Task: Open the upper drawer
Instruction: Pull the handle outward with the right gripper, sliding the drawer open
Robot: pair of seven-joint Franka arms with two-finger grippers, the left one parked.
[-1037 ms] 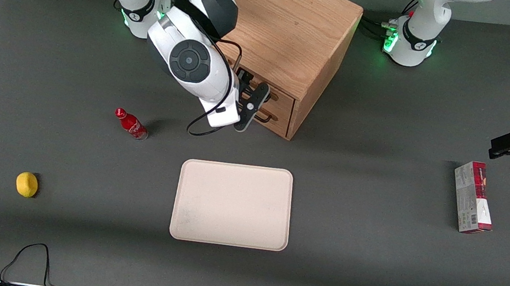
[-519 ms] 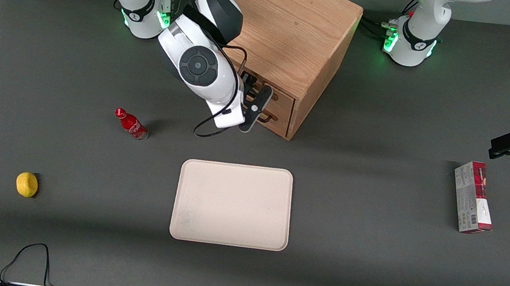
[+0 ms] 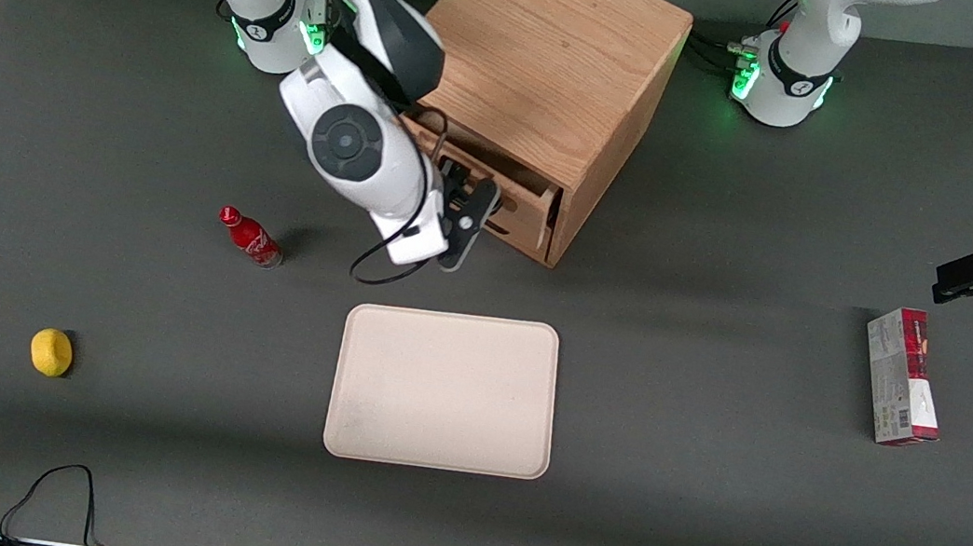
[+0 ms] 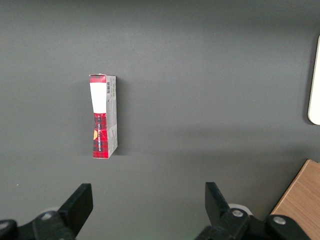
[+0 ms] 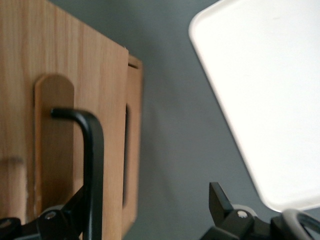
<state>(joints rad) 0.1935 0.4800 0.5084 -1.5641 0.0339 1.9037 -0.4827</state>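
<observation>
The right arm reaches to the upper drawer with its wrist tilted, the claw (image 3: 468, 214) with fingers spread apart.

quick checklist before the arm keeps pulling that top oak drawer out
1. Light-oak upper drawer started out of the oak cabinet: ok, partly open.
2. Gripper at the thin black wire handle: ok, one finger against the bar.
3. Grip closed on handle: no, open.
4. Lower drawer shut: ok, flush.
5. Pull path toward the beige tray: ok, bare table between.
6. Red bottle clear of the arm: ok, apart.
</observation>
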